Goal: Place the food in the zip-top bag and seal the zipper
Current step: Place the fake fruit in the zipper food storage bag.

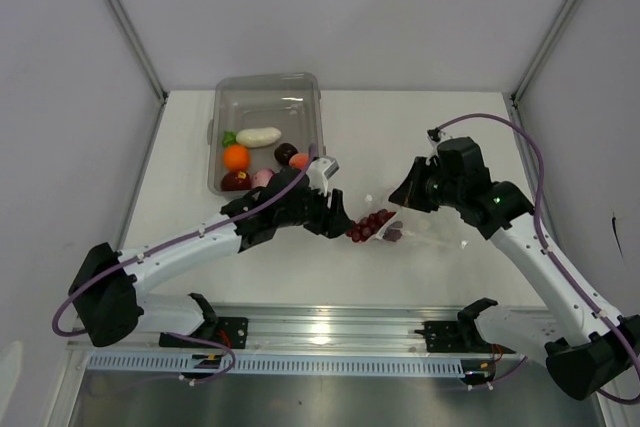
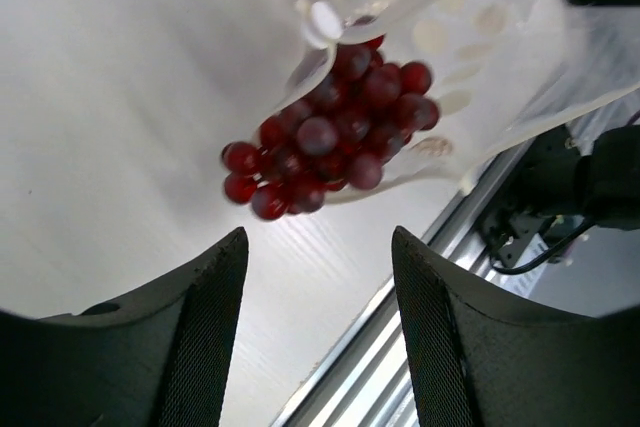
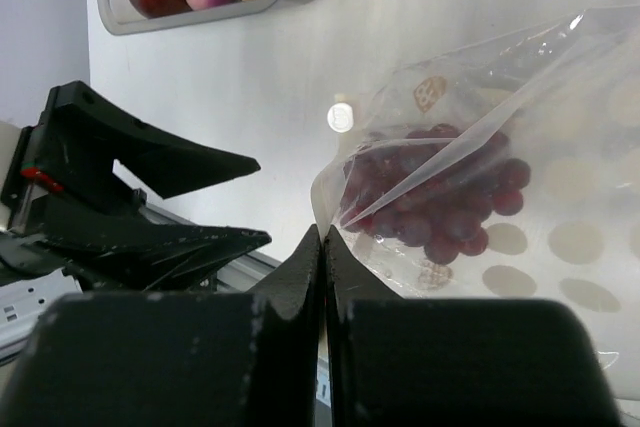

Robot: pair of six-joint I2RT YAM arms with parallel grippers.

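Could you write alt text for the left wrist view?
A dark red grape bunch lies partly inside a clear zip-top bag on a white table. The left gripper stands open in the foreground, holding nothing.

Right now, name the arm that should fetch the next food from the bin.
Left. The left gripper is open, empty and nearer the bin; the right gripper is shut on the edge of the zip-top bag.

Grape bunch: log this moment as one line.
grape bunch: partly inside zip-top bag mouth | left jaws: open, empty | right jaws: shut on bag edge
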